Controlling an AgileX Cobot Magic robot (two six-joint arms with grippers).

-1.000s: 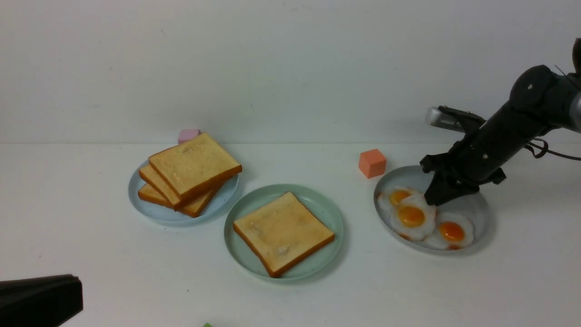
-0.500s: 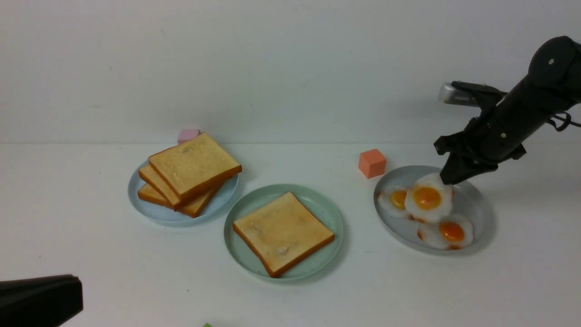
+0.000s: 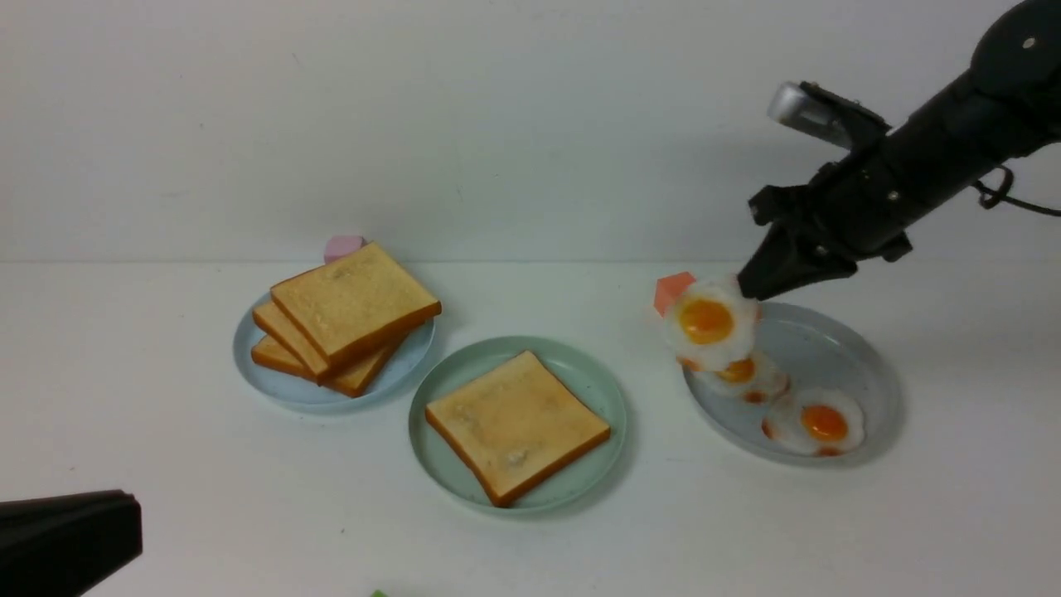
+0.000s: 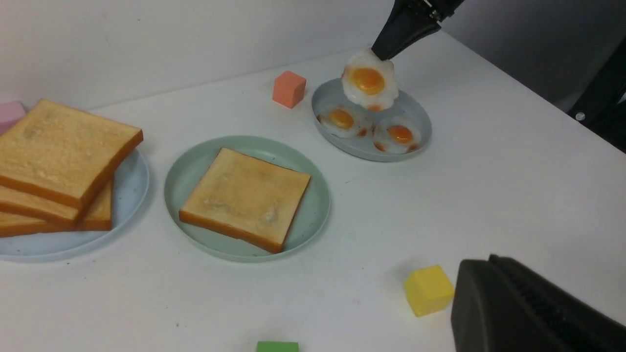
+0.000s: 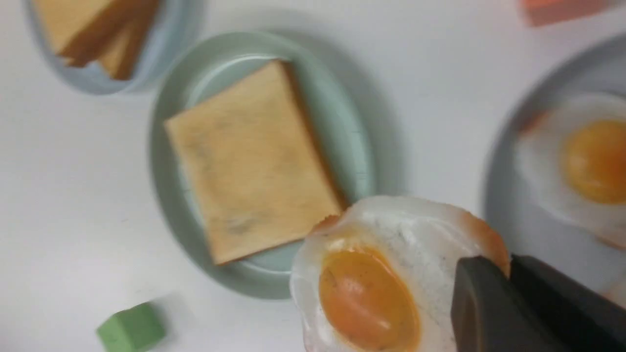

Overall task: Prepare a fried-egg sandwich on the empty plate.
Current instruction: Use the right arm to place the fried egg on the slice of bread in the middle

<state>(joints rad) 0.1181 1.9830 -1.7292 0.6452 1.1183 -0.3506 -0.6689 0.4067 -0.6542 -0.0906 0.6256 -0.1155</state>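
Nearest the robot, the left gripper [image 3: 124, 531] is held raised above the table's near left edge, closed and holding nothing. A green cube [image 4: 277, 346] and a yellow cube [image 4: 429, 289] lie loose on the table close by it. Further in, at the centre, stands the mint-green plate [image 3: 580, 373] with one toast slice [image 3: 518, 423] lying flat on it and nothing on top. This is the base of the sandwich, with no egg and no upper slice yet. To its left is the pale blue plate [image 3: 286, 398], which carries a stack of toast [image 3: 352, 307]. To its right is the grey plate [image 3: 862, 365], on which two more eggs [image 3: 816, 421] lie. Above the grey plate's left rim, the right gripper [image 3: 750, 286] is clamped on the white edge of a fried egg [image 3: 706, 323]. The egg hangs off the pinch yolk-forward, clear of the plate, in front of an orange cube [image 3: 670, 287]. A pink block [image 3: 342, 245] sits furthest back, behind the toast stack. Assessment: the step in hand is carrying the egg to the toast. The next move calls for travel leftward until the egg is over the middle of the slice, then a low descent before release, so that the limp egg lands flat and not folded or overhanging. An edge grip on a thin, floppy item carries some risk of slip in transit. A second slice from the stack must follow.
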